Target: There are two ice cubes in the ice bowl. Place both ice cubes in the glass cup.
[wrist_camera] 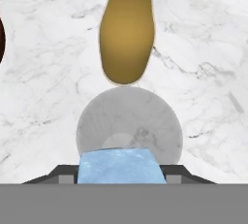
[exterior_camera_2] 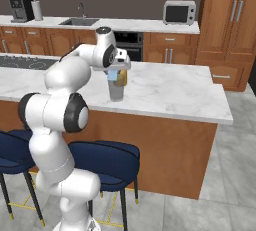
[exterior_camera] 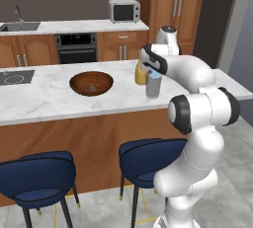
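We see one pale blue ice cube (wrist_camera: 119, 166) clamped between the two dark fingertips of the hand (wrist_camera: 121, 172), which are partly closed on its sides, and it hangs right above the open mouth of the glass cup (wrist_camera: 130, 123). From the right base view the same cube (exterior_camera_2: 113, 74) sits under the hand (exterior_camera_2: 114, 73), just over the rim of the cup (exterior_camera_2: 116, 90). The cup stands on the marble desk (exterior_camera: 44, 98) toward its right half, near the front edge, and the yellow-orange bottle (exterior_camera: 141, 73) stands just behind it, almost touching it in the hand view. The wooden ice bowl (exterior_camera: 91, 83) rests farther left on the desk, well apart from the cup, about midway between front and back edges; a small pale patch lies at its bottom, but we cannot tell whether it is the second cube. We can read no writing or label on the bottle, cup or bowl. Behind the desk, a microwave (exterior_camera: 124, 11) sits on the back counter, its front too small for any brand to be read.
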You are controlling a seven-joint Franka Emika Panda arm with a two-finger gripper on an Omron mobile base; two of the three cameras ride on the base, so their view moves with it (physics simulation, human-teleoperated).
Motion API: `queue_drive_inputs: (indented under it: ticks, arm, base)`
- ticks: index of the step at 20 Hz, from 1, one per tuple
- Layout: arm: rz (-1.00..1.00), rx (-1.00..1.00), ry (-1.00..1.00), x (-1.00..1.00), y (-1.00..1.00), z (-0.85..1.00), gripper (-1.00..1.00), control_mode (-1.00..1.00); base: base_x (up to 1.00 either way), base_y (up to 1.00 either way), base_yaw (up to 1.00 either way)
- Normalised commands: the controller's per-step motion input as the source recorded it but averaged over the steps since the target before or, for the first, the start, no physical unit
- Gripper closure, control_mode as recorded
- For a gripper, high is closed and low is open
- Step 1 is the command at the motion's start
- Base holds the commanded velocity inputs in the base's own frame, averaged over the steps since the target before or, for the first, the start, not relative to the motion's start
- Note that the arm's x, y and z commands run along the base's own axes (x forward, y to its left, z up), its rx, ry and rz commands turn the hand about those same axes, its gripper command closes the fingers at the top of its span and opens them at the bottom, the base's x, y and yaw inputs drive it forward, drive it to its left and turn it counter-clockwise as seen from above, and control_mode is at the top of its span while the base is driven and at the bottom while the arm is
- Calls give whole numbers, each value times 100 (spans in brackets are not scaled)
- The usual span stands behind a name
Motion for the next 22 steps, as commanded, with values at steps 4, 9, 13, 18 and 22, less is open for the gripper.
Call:
queue_drive_inputs:
  ticks: [4,9,13,18,22]
  arm:
    - [0,0,0,-30,0,0,100,-100]
    - [0,0,0,1,0,0,100,-100]
    - [0,0,0,37,0,0,100,-100]
    - [0,0,0,59,0,0,100,-100]
    - [0,0,0,37,0,-8,100,-100]
  base:
    - [0,0,0]
    - [0,0,0]
    - [0,0,0]
    - [0,0,0]
    - [0,0,0]
